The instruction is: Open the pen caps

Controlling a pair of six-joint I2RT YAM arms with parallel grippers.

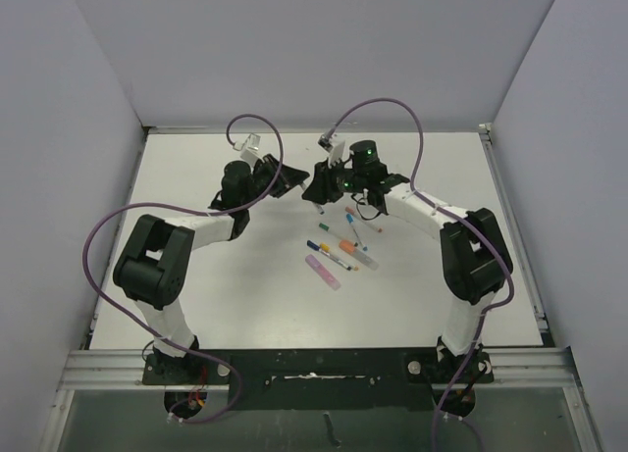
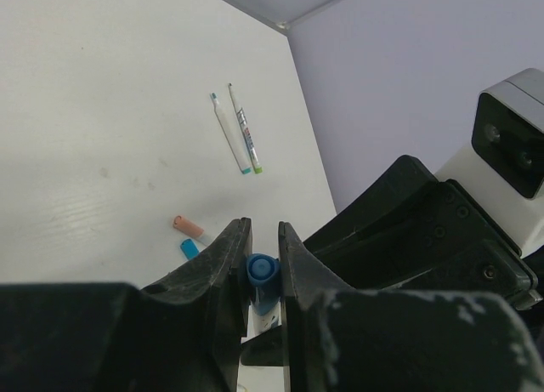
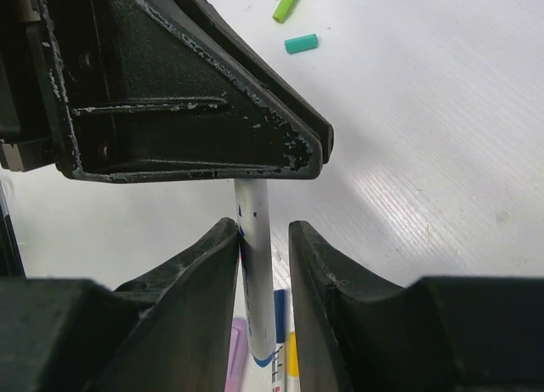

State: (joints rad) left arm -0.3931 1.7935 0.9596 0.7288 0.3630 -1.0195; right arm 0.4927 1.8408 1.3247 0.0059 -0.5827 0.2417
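My left gripper (image 2: 262, 239) is shut on the blue cap (image 2: 262, 271) of a white pen, held up above the table's middle (image 1: 294, 180). The pen's pale body (image 3: 257, 264) hangs down from the left gripper's fingers (image 3: 187, 111) and passes between the jaws of my right gripper (image 3: 262, 230). It touches the left jaw and a gap shows at the right jaw, so the right gripper is open around it (image 1: 316, 189). Loose caps lie on the table: a green one and a teal one.
Several pens and caps lie in a cluster (image 1: 339, 246) just in front of the grippers, with a pink one (image 1: 322, 272) among them. Two thin white pens (image 2: 231, 135) lie side by side farther off. Grey walls enclose the white table (image 1: 196, 295).
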